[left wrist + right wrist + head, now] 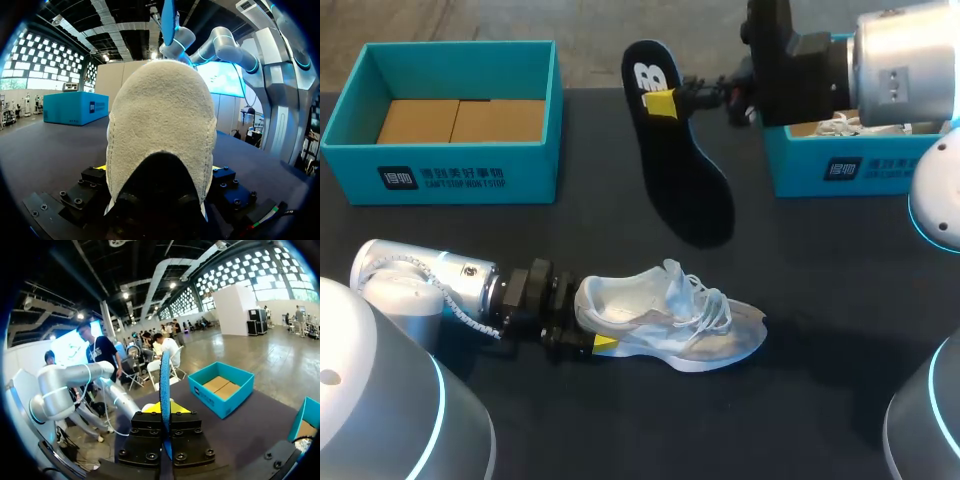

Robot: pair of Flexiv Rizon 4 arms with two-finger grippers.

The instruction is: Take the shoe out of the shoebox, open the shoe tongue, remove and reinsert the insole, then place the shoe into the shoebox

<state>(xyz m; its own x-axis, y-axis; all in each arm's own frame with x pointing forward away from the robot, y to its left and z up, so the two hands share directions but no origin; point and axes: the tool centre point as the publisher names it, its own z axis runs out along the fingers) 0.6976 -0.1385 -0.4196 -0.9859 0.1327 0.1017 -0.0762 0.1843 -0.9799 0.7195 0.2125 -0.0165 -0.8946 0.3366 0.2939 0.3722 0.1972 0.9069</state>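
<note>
**A:** Where's the sneaker (670,320) right now?

**B:** It's lying on its sole on the desk (820,300), toe pointing to the robot's right. The left end effector (588,325) has it by the heel. In the left wrist view the heel hides the pads, so I can only say it looks pinched from both sides.

**A:** Why hold it there?

**B:** My guess is to brace it. With the heel pinned, the collar faces up and open, and the shoe shouldn't slide when something is pushed in.

**A:** And the insole (680,170)?

**B:** It's out of the shoe and up in the air. The right end effector (665,100) is closed tight on its heel end, and the toe end hangs down toward the sneaker. That suits feeding it in toe first.

**A:** Is there room to move?

**B:** There's bare desk between the insole and the laces. The open teal shoebox (450,120) sits well apart, at the far left. A second teal box (850,165) stands close behind the right arm, so its near wall is the edge to watch.
</note>
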